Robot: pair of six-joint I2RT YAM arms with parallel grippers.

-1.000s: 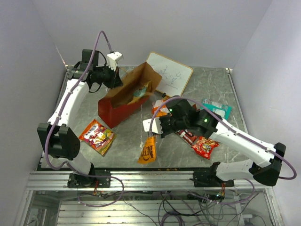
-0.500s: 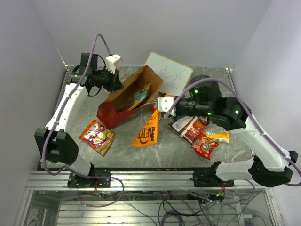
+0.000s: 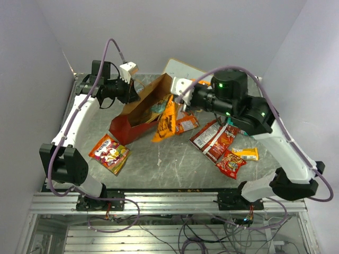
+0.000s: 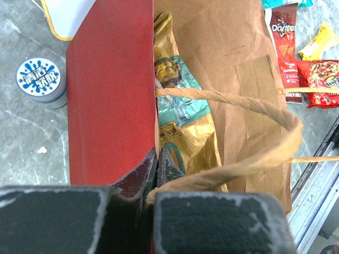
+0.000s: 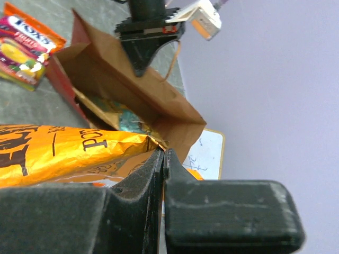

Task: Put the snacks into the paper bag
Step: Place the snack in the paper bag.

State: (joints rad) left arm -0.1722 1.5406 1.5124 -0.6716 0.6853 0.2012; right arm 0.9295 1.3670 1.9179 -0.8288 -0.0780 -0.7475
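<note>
"Doritos" stands on the maroon packet (image 4: 285, 39) at one o'clock in the left wrist view, blue Chinese characters on the round tin (image 4: 39, 79) at nine o'clock, and, in the right wrist view, "FOX'S" on the red-and-orange packet (image 5: 24, 37) at ten o'clock and "POS" on the orange chip bag (image 5: 63, 151).

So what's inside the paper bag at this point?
One gold-and-teal packet lies inside the paper bag. Anything beneath that packet is covered. The orange chip bag hangs beside the mouth from the right pincer, not inside.
</note>
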